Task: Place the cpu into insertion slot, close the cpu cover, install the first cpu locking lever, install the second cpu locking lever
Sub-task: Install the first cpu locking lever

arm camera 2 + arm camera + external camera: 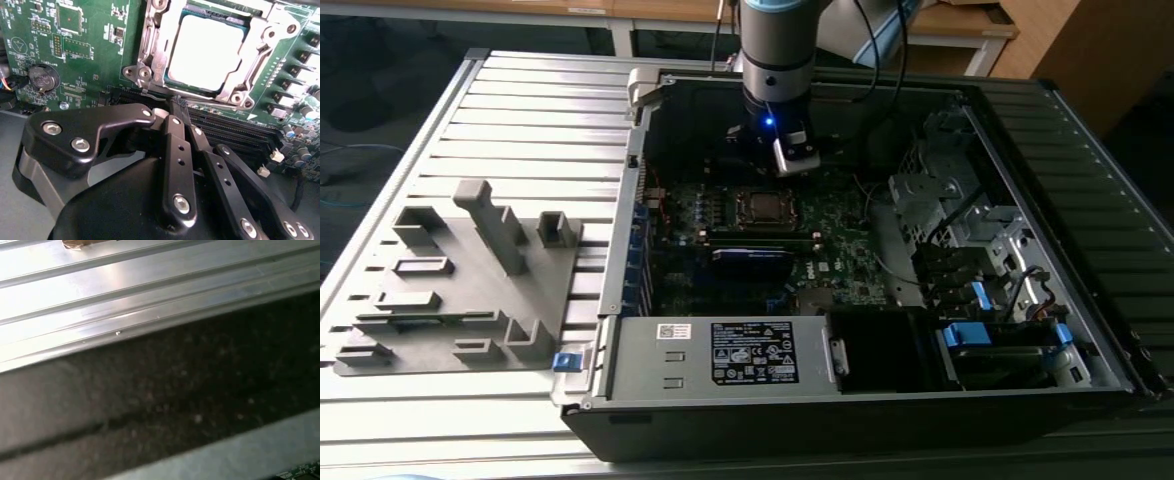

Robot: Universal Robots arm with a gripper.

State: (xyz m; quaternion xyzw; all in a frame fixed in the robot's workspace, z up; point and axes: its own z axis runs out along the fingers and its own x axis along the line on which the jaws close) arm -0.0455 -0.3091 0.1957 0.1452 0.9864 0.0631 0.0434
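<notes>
The cpu (pixel 205 47) lies flat in the socket on the green motherboard (pixel 90 60), its pale metal top showing. The cpu cover (pixel 150 45), a silvery frame, lies down around it. A thin wire lever (pixel 155 93) runs along the socket edge nearest my fingertips. In the second wrist view my gripper (pixel 176 104) is shut, its black fingers (pixel 175 150) meeting at the tips just short of that socket edge, with nothing visibly between them. In the exterior view the gripper (pixel 783 160) hangs inside the open computer case, just behind the socket (pixel 761 207).
The power supply box (pixel 720 355) with a white label stands at the case front. Drive bays and cables (pixel 961 250) fill the exterior view's right. A grey parts fixture (pixel 454 280) lies on the ribbed table (pixel 125 280) to the exterior view's left. Memory slots (pixel 235 130) border the socket.
</notes>
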